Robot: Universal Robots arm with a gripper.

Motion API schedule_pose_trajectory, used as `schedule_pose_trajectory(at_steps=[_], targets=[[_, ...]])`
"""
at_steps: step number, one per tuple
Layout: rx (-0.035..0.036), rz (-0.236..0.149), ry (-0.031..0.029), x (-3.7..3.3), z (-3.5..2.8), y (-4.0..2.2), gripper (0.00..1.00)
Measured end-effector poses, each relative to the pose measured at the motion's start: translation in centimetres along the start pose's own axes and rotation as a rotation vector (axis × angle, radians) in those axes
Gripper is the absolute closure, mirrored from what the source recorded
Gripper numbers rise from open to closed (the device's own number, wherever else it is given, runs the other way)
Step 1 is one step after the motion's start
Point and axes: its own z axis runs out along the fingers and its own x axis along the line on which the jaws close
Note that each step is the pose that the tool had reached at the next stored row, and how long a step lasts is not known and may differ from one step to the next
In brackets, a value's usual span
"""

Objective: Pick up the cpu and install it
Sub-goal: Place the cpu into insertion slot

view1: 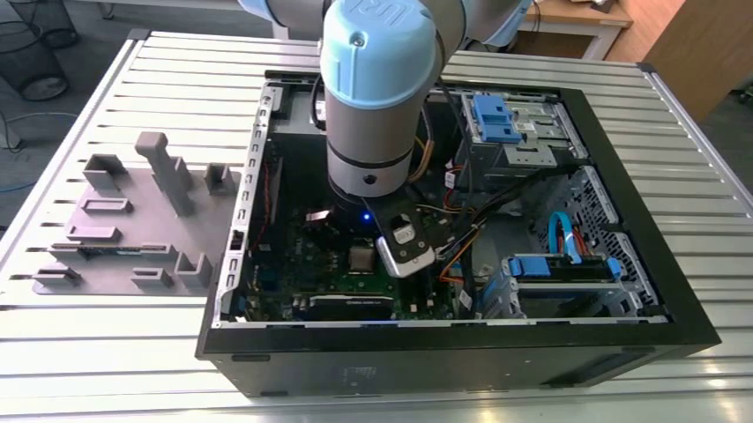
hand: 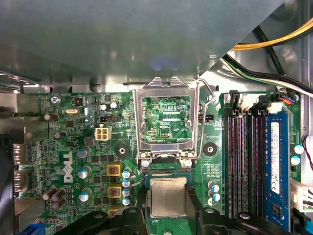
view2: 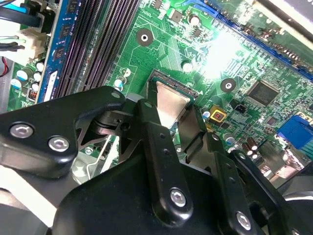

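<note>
1. Step in hand, as I judge it: seating the cpu (hand: pixel 167 197) at the socket (hand: pixel 166 173). The hand (view2: pixel 172 113) appears clenched on its two sides.
2. I cannot tell if the cpu touches the socket or hangs just above it.
3. Seating calls for it flat and square to the socket.
4. The frame (hand: pixel 167 120) is hinged open beside the socket; the case (view1: pixel 459 351) holds the board (hand: pixel 73 147).

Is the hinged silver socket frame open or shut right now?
Open. In the first wrist view the hinged silver metal socket frame stands swung back off the socket, green motherboard showing through its window.
</note>
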Motion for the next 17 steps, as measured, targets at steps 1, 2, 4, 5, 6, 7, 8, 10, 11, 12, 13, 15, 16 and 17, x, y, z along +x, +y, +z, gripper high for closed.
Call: schedule_pose_trajectory(at_steps=[1, 2, 4, 5, 6, 7, 8, 10, 11, 12, 13, 15, 16, 17], targets=[[-0.0001, 0.000, 0.0000, 0.00, 0.04, 0.00, 0.57], [0.0000, 0.000, 0.0000, 0.00, 0.05, 0.00, 0.57], [0.0001, 0.000, 0.0001, 0.00, 0.06, 0.00, 0.57], [0.0001, 0.000, 0.0001, 0.01, 0.07, 0.00, 0.57], [-0.0002, 0.000, 0.0000, 0.03, 0.08, 0.00, 0.57], [-0.0004, -0.001, -0.0001, 0.06, 0.08, 0.00, 0.57], [-0.0006, -0.003, -0.0001, 0.08, 0.08, -0.01, 0.57], [-0.0006, -0.006, -0.0001, 0.11, 0.08, -0.01, 0.57], [-0.0006, -0.008, -0.0001, 0.12, 0.08, -0.02, 0.57], [-0.0007, -0.009, -0.0001, 0.13, 0.10, -0.01, 0.57], [-0.0008, -0.011, -0.0002, 0.13, 0.14, -0.02, 0.57], [-0.0006, -0.015, -0.0001, 0.14, 0.22, -0.02, 0.57], [-0.0005, -0.017, 0.0000, 0.14, 0.24, -0.02, 0.57], [-0.0005, -0.019, 0.0001, 0.14, 0.26, -0.02, 0.57]])
